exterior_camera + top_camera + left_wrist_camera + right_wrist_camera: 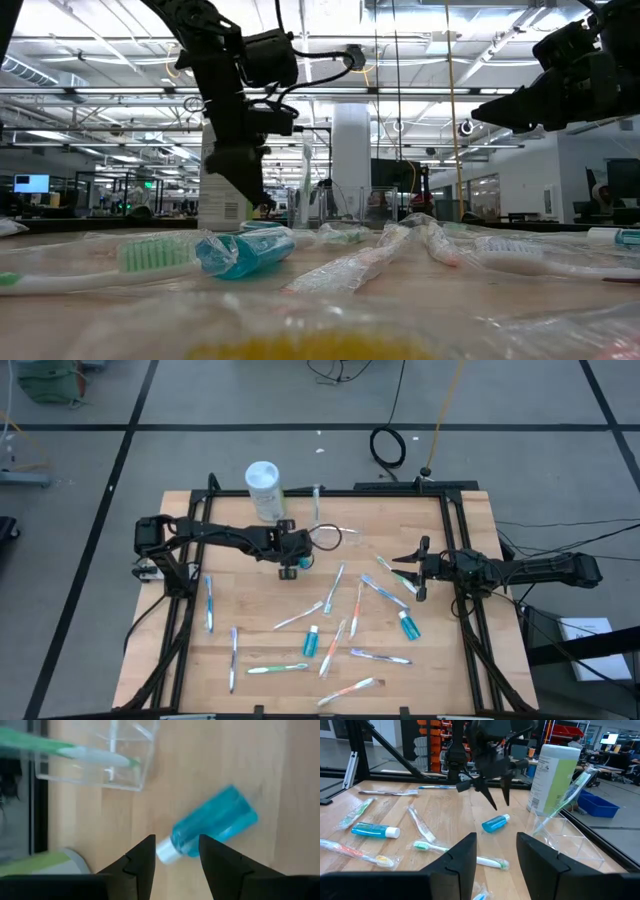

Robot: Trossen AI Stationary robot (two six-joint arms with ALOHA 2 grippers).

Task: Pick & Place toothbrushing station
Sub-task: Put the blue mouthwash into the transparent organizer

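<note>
On the wooden table (250, 630) we see the white canister (265, 488) at the far edge, the clear cup (560, 837) beside it holding, we think, one green toothbrush (568, 795). Our left gripper (291, 570) hovers open over a blue toothpaste tube (212, 826); our right gripper (407, 573) waits open near the right edge.

Pale matt wooden table (250, 610), clear glossy plastic cup (100, 767), glossy translucent blue plastic toothpaste tube (212, 822), crinkled clear toothbrush wrappers (370, 262).
</note>
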